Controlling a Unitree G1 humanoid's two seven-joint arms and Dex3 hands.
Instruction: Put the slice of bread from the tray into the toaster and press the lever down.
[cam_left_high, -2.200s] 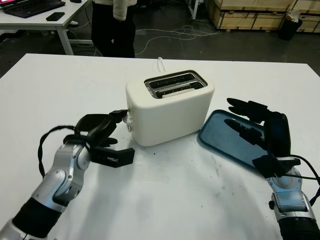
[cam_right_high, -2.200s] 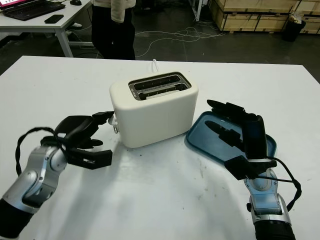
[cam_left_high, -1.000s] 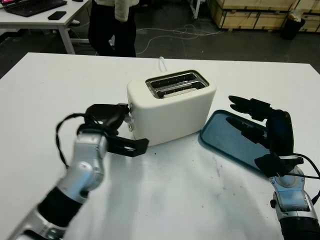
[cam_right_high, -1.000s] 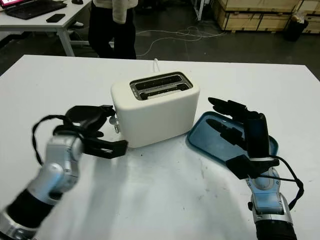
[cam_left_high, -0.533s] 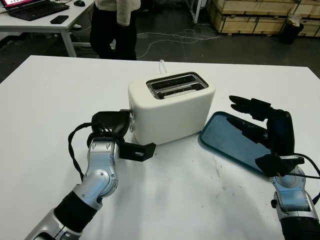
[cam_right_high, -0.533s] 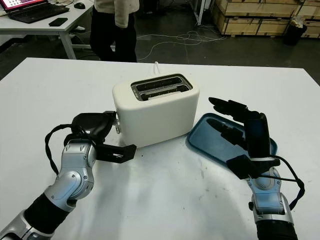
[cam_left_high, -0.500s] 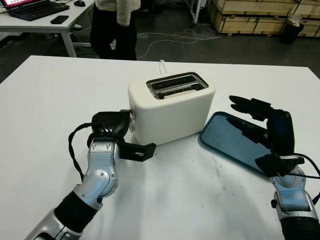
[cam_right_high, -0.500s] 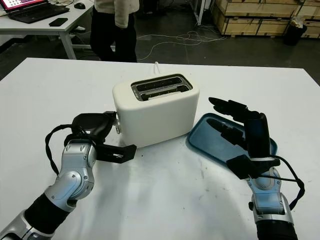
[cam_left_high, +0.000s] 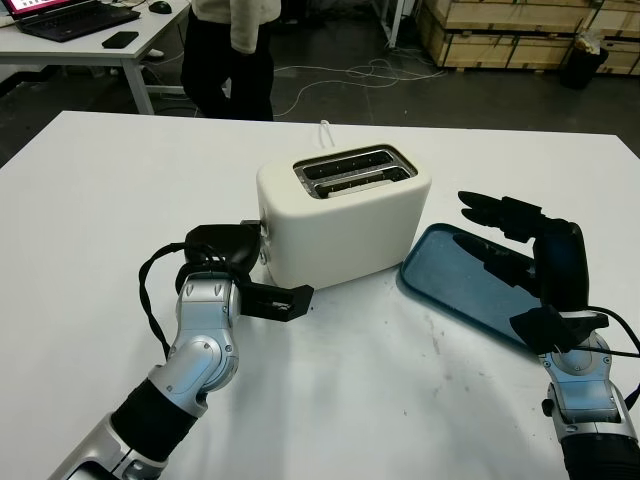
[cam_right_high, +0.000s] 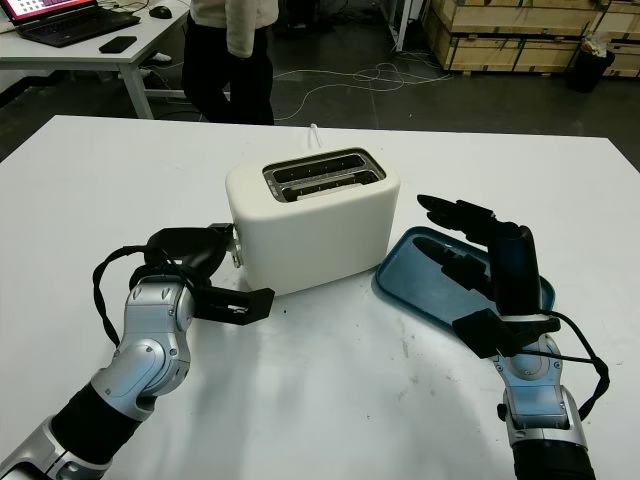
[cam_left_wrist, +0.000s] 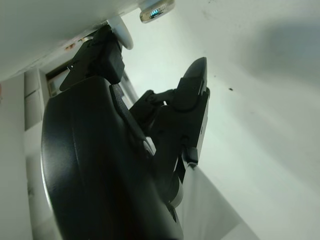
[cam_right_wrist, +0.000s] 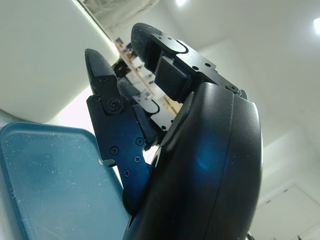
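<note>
Left eye view, item one: a cream two-slot toaster (cam_left_high: 345, 215) stands mid-tabletop (cam_left_high: 120, 180), turned so its lever end faces the robot's left side, which suits a press from that arm. Item two: the slice of bread (cam_left_high: 362, 180), seen as a pale strip low in the nearer slot, apparently already seated in the toaster; how deep it sits cannot be told. Item three: a blue tray (cam_left_high: 470, 285), lying flat just beside the toaster's other end, bare of bread, so the transfer step reads as done. Item four: the left hand (cam_left_high: 232, 262), set against the toaster's lever end with its upper fingers over the small pale lever knob (cam_left_wrist: 121, 35) and one finger reaching forward low along the tabletop; it holds nothing, and the posture looks like a downward press on the lever, though whether the lever is fully down cannot be told. A chrome-edged dial (cam_left_wrist: 156, 10) shows on the toaster's end wall close to the knob. Item five: the right hand (cam_right_high: 480, 245), raised above the tray with its fingers extended toward the toaster, empty and seemingly kept clear so as not to disturb the pressing side. Item six: a person (cam_left_high: 228, 45) standing beyond the tabletop's far edge, uninvolved.
</note>
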